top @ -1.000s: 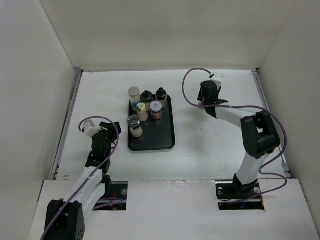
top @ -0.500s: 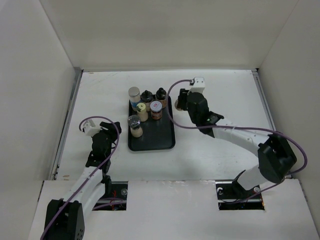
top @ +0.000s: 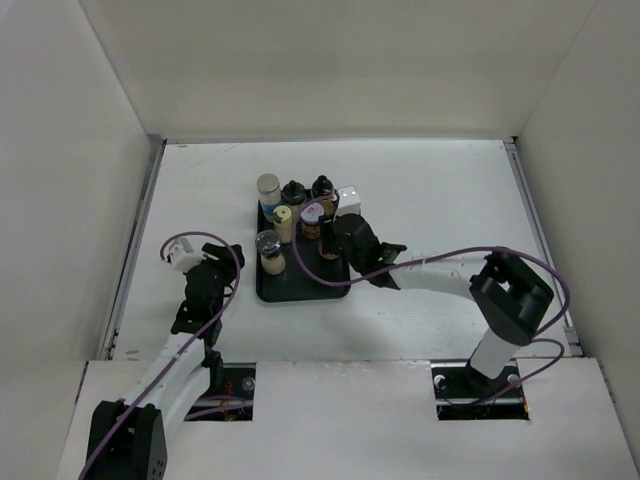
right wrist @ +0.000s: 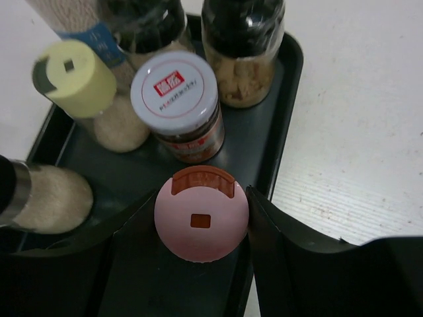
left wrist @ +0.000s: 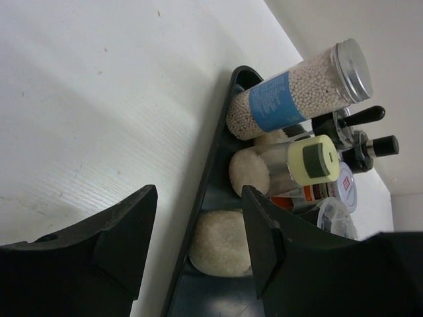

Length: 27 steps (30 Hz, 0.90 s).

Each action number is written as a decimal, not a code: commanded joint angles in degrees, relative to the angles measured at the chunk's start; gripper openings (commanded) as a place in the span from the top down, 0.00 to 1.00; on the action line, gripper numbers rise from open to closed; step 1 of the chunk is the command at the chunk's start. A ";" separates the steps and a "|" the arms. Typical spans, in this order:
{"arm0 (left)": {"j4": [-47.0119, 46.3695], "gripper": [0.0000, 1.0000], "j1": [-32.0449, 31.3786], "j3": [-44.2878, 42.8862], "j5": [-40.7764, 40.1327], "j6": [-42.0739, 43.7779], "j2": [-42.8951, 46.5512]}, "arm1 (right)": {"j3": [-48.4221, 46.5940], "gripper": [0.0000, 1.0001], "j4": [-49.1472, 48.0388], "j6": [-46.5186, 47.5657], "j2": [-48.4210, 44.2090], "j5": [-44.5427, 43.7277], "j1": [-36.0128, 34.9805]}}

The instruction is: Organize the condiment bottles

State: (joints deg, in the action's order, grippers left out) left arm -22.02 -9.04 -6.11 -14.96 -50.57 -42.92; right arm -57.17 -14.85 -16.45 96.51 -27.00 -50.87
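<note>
Six condiment bottles stand on the black tray [top: 300, 285]: a blue-labelled one [top: 268, 190], two black-capped [top: 293, 191], a cream-capped [top: 285, 222], a white-capped [top: 312, 212] and a grey-capped [top: 268, 246]. My right gripper [right wrist: 201, 221] is shut on a pink-capped jar [right wrist: 201, 223] and holds it upright over the tray's right part, just in front of the white-capped jar [right wrist: 174, 92]. In the top view the wrist [top: 345, 238] partly hides this jar. My left gripper [left wrist: 198, 198] is open and empty, low beside the tray's left rim [left wrist: 205, 191], facing the grey-capped jar's base [left wrist: 221, 241].
The tray's right rim [right wrist: 277, 125] runs close beside my right finger [right wrist: 271, 224]. The front strip of the tray holds no jars. White walls close the table at the left, back and right. The right arm's purple cable [top: 440, 260] loops over the table.
My right arm has swung from the back right of the table leftward and nearer, to the tray. The left arm has stayed still.
</note>
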 commanded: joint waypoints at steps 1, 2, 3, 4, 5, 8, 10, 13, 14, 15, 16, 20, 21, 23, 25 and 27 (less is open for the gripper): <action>1.54 0.48 -0.15 -3.73 -0.95 1.52 0.11 | -2.60 0.51 -4.39 -0.51 1.39 0.55 -0.50; 2.15 0.47 0.03 -4.08 -1.12 1.52 0.20 | -2.60 0.49 -4.57 -0.60 1.84 0.55 -0.59; 2.77 0.47 0.20 -4.52 -1.12 1.52 0.20 | -2.51 0.47 -4.66 -0.69 2.19 0.55 -0.67; 3.82 0.47 0.47 -5.31 -1.12 1.52 0.20 | -2.51 0.45 -4.75 -0.78 2.71 0.38 -0.85; 4.35 0.47 0.47 -5.84 -1.12 1.61 0.11 | -2.51 0.41 -4.40 -1.13 2.98 0.29 -1.02; 5.32 0.46 0.38 -6.46 -1.38 1.87 0.11 | -2.42 0.28 -3.87 -1.57 3.33 0.20 -1.38; 5.58 0.46 0.47 -6.81 -1.56 1.70 0.03 | -1.72 0.15 -4.22 -1.83 2.46 0.29 -1.73; 8.47 0.46 0.65 -9.35 -1.56 2.14 -0.68 | 0.20 0.03 -5.53 -2.27 -0.43 -0.06 -1.73; 9.88 0.46 0.65 -10.14 -1.56 2.40 -0.68 | 1.43 0.00 -6.50 -2.45 -1.84 -0.24 -1.73; 10.76 0.46 0.82 -10.50 -1.74 2.58 -0.50 | 2.84 0.00 -7.55 -2.80 -3.33 -0.50 -1.82; 11.47 0.45 1.08 -10.76 -2.00 2.58 -0.33 | 4.42 0.00 -8.69 -3.24 -5.09 -0.85 -1.29; 13.40 0.44 2.66 -12.60 -1.56 2.58 -0.76 | 10.40 0.00 -12.92 -6.04 -10.89 -4.36 2.83; 14.19 0.44 2.84 -13.22 -1.39 2.66 -1.03 | 11.89 0.00 -13.53 -7.71 -11.60 -5.76 4.23; 14.73 0.41 3.02 -13.84 -1.56 2.75 -1.90 | 13.92 0.00 -13.10 -11.66 -12.31 -8.06 7.22; 14.38 0.41 3.46 -13.93 -1.56 2.67 -3.22 | 14.63 0.00 -12.57 -13.95 -11.70 -7.89 9.60; 14.29 0.40 4.16 -14.19 -1.21 2.58 -5.06 | 14.54 0.00 -11.87 -15.01 -10.65 -6.75 10.84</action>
State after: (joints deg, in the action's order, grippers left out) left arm -8.19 -5.78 -17.80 -16.10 -48.62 -46.26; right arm -43.22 -24.49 -26.68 85.17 -32.40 -41.08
